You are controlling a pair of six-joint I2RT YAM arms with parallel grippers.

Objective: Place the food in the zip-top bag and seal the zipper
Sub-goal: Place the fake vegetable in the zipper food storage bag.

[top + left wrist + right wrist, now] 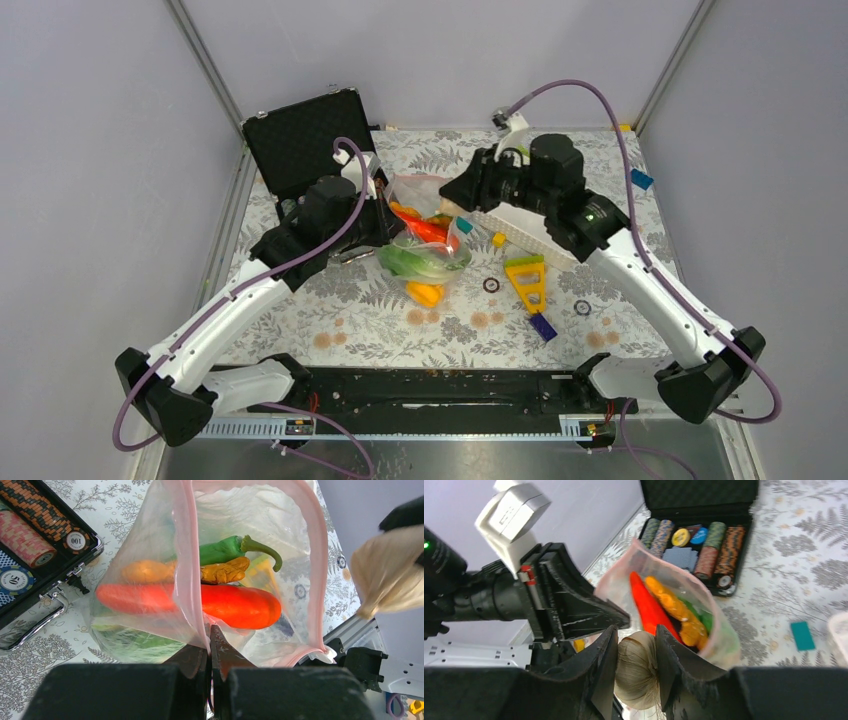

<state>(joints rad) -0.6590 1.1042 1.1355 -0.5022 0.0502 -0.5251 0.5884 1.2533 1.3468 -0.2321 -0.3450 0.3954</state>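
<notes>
Reading both wrist views, I see the right hand [636, 647] pinching a pale tan bulb [636, 672]. The zip-top bag [724, 645] gapes just ahead of its fingertips, mid-bench near the chip case [704, 530]. The left hand [210, 647] is clamped on the zipper [186, 555], holding that edge up, and the strip runs away from its fingers. Inside lie a red chili [240, 606], green pepper [220, 550] and orange lumpy piece [227, 571], lengthwise across the mouth.

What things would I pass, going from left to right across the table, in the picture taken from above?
Open black case → zip-top bag with toy food inside → yellow triangle toy → small dark ring → blue block.
</notes>
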